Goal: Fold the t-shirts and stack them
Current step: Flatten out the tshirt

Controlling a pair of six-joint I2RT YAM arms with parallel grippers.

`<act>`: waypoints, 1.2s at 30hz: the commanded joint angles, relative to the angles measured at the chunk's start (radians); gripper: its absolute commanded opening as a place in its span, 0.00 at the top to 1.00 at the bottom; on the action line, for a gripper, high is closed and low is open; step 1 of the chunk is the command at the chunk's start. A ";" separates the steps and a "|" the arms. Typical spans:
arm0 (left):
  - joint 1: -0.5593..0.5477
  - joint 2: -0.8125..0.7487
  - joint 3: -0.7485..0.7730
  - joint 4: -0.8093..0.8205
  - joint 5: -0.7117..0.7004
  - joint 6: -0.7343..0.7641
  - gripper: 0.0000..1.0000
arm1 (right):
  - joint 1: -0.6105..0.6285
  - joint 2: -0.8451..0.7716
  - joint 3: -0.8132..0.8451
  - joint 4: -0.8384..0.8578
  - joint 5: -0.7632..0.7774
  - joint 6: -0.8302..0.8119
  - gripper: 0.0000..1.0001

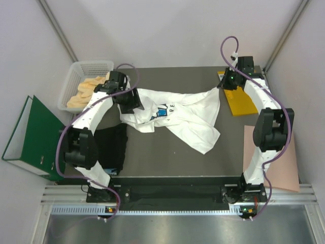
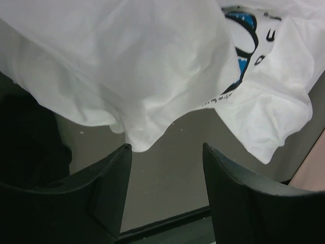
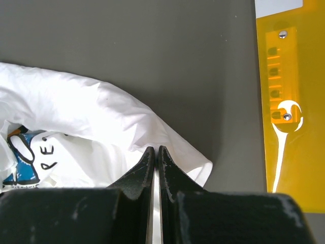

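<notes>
The white t-shirt [image 1: 188,114] lies crumpled across the dark table [image 1: 172,157], its blue chest print [image 1: 161,110] facing up. One corner is stretched out to the far right, where my right gripper [image 1: 222,85] is shut on it. In the right wrist view the white cloth [image 3: 91,117] runs in between the closed fingertips [image 3: 156,150]. My left gripper [image 1: 133,104] hovers at the shirt's left end. Its jaws [image 2: 166,150] stand open with only bare table between them, and a fold of the shirt [image 2: 127,66] hangs just past the tips. The black t-shirt [image 1: 112,145] lies flat at the table's left edge, partly under the left arm.
A white basket [image 1: 76,76] holding pale yellow cloth sits at the back left. A green binder [image 1: 28,134] lies off the table's left side. An orange-yellow envelope [image 1: 238,96] lies at the back right, close to the right gripper. A pink sheet [image 1: 277,157] lies right of the table.
</notes>
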 commanded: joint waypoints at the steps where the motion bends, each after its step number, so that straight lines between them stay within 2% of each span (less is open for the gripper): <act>1: 0.002 -0.117 -0.107 0.044 0.087 -0.054 0.37 | -0.010 0.002 0.023 0.027 -0.016 -0.003 1.00; 5: 0.002 -0.152 -0.216 0.095 0.131 -0.114 0.37 | -0.010 0.008 0.023 0.026 -0.017 -0.006 1.00; 8: 0.002 -0.157 -0.239 0.116 0.130 -0.126 0.38 | -0.008 0.011 0.022 0.027 -0.020 -0.004 1.00; 19: 0.001 -0.076 -0.281 0.188 0.070 -0.111 0.41 | -0.008 0.011 0.017 0.021 -0.020 -0.012 1.00; 27: 0.001 -0.013 -0.250 0.193 0.030 -0.096 0.41 | -0.010 0.017 0.030 0.018 -0.019 -0.013 0.99; 30: 0.001 0.009 -0.244 0.205 0.024 -0.093 0.45 | -0.010 0.022 0.036 0.017 -0.020 -0.012 0.99; 31: 0.002 0.015 -0.236 0.205 0.024 -0.091 0.49 | -0.012 0.023 0.036 0.017 -0.019 -0.012 0.99; 32: 0.001 0.021 -0.233 0.208 0.026 -0.091 0.61 | -0.010 0.025 0.037 0.017 -0.020 -0.012 0.99; 34: 0.001 0.033 -0.224 0.213 0.024 -0.090 0.77 | -0.012 0.028 0.040 0.015 -0.021 -0.012 0.99; 35: 0.001 0.036 -0.219 0.209 0.021 -0.085 0.92 | -0.012 0.026 0.040 0.014 -0.019 -0.013 0.99; 36: 0.001 0.039 -0.212 0.204 0.018 -0.084 0.99 | -0.012 0.028 0.042 0.014 -0.020 -0.012 0.99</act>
